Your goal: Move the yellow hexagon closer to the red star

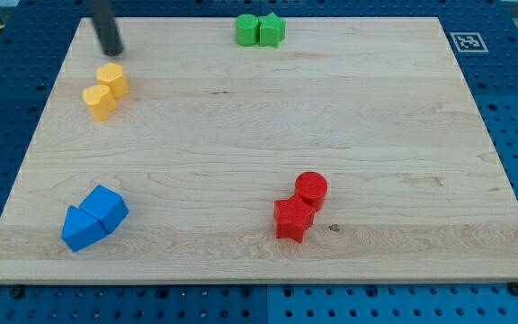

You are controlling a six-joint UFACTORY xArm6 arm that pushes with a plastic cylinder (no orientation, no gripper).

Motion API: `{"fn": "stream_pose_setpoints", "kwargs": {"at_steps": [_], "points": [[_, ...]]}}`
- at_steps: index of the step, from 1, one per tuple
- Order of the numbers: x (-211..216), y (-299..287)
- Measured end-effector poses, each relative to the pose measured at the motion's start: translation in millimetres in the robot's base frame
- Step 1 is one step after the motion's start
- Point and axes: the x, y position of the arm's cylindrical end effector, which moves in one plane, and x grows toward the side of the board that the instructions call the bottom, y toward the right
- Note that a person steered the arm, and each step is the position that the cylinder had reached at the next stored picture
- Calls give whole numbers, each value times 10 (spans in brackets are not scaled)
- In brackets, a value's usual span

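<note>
Two yellow blocks sit at the view's upper left: a yellow hexagon and a second yellow block touching it at its lower left. The red star lies at the lower middle-right, touching a red cylinder just above it. My tip is on the board at the upper left, just above the yellow hexagon with a small gap between them.
Two green blocks sit together at the top centre. Two blue blocks sit together at the lower left. The wooden board lies on a blue perforated table; a marker tag is at the top right.
</note>
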Motion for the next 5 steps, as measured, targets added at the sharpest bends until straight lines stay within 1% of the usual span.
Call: {"fn": "stream_pose_setpoints", "kwargs": {"at_steps": [2, 4, 5], "points": [[561, -108], [546, -35], [651, 130]]}}
